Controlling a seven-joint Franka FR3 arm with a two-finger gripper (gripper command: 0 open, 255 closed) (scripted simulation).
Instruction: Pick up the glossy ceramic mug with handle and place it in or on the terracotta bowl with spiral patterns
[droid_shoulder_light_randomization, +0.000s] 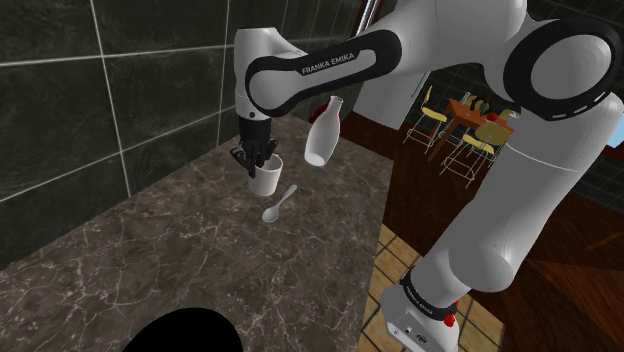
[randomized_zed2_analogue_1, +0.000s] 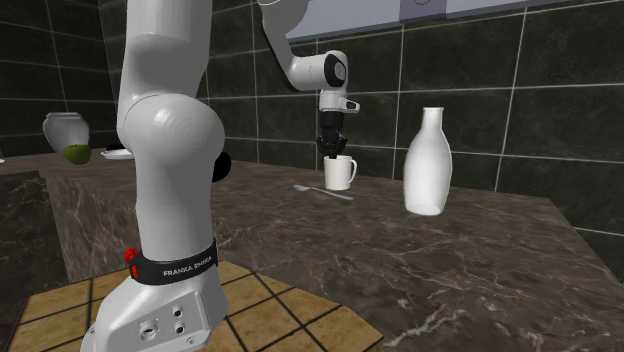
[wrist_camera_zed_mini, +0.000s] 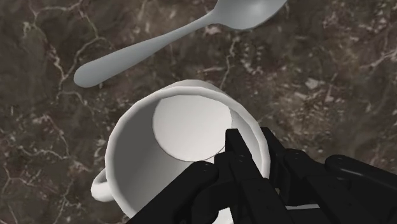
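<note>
The white mug (droid_shoulder_light_randomization: 266, 180) stands upright on the dark, marble-veined tabletop (droid_shoulder_light_randomization: 150, 260), near its back edge along the tiled wall (droid_shoulder_light_randomization: 60, 110). The black tool (droid_shoulder_light_randomization: 258, 160) comes down from above onto the mug's rim and is closed on its wall. In the wrist view one finger (wrist_camera_zed_mini: 234, 153) lies inside the cup and the other outside it, with the wall pinched between them. The grip is on the side of the rim away from the handle (wrist_camera_zed_mini: 100, 188).

A pale spoon (droid_shoulder_light_randomization: 278, 205) lies flat on the tabletop just beside the mug, apart from it. A white bottle (droid_shoulder_light_randomization: 323, 132) stands upright farther out from the tiled wall, well apart from both and nearer the tabletop's side edge.
</note>
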